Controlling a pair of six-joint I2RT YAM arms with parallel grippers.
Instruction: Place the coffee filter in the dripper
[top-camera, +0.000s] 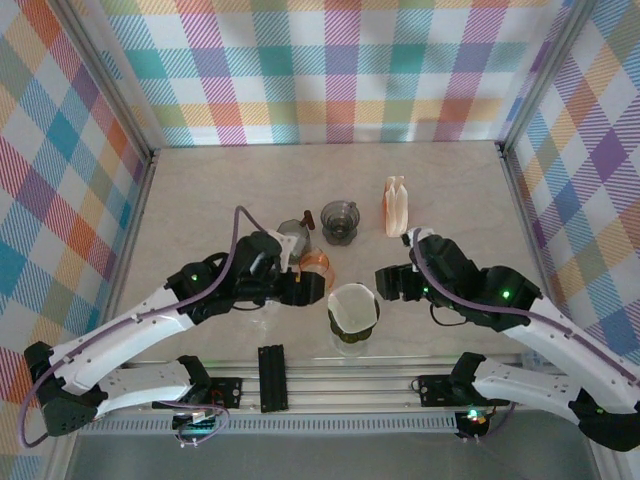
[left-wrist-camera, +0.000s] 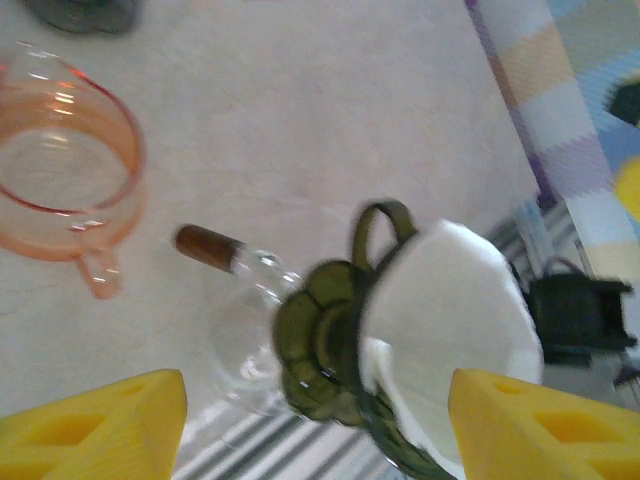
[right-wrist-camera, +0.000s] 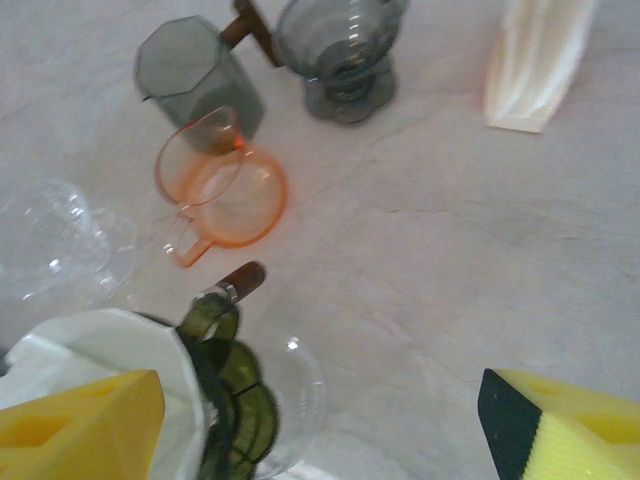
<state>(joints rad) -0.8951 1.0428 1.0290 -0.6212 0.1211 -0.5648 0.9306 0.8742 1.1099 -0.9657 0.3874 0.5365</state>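
Top view: white filter (top-camera: 352, 306) sits in the green dripper (top-camera: 354, 340) near the table's front edge, mouth up, cone axis upright.
Left wrist view: left gripper (left-wrist-camera: 320, 430) spread, empty; the dripper stands on a glass jug (left-wrist-camera: 245, 340).
Right wrist view: right gripper (right-wrist-camera: 320, 430) spread, empty; filter stack (right-wrist-camera: 535, 60) far right.

The filter (top-camera: 352, 306) sits in the dripper (top-camera: 356, 338). Just behind the dripper lies a cup (right-wrist-camera: 240, 200), farther behind a goblet (top-camera: 340, 222), and behind-right a filter stack (top-camera: 396, 207).
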